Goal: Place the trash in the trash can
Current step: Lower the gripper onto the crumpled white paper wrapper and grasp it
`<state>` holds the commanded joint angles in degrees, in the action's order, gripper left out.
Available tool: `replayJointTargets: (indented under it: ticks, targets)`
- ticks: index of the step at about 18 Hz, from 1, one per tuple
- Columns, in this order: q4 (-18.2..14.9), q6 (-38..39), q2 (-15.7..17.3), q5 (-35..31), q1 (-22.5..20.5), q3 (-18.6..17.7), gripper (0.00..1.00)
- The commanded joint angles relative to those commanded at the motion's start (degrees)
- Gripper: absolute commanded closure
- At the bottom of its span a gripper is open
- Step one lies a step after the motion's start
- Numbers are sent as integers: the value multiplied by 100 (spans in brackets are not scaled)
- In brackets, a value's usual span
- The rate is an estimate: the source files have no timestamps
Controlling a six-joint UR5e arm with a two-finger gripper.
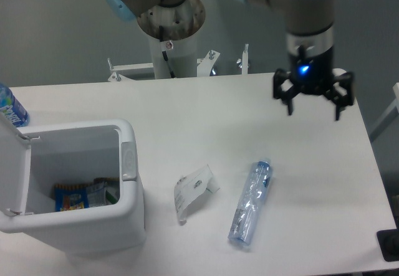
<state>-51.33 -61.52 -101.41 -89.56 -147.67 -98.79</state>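
The crumpled white printed wrapper [194, 191] lies on the white table near its middle front. To its right the slim clear bottle [250, 204] lies on its side, blue cap pointing away from the camera. The white trash can [128, 182] stands at the front left with its lid [14, 167] swung open, and packets show at its bottom. My gripper [313, 105] hangs open above the table's back right, well above and behind the bottle, with nothing between its fingers.
A blue-labelled bottle [10, 106] stands at the table's left edge behind the can. The arm's base column [169, 30] rises behind the table's back edge. A dark object [389, 245] sits at the front right corner.
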Motion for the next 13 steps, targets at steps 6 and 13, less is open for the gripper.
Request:
replayJointTargets:
  ticks: [6, 13]
  targets:
    - [9, 657, -572, 727, 450, -202, 0]
    - [70, 1248, -1108, 1134, 757, -202, 0]
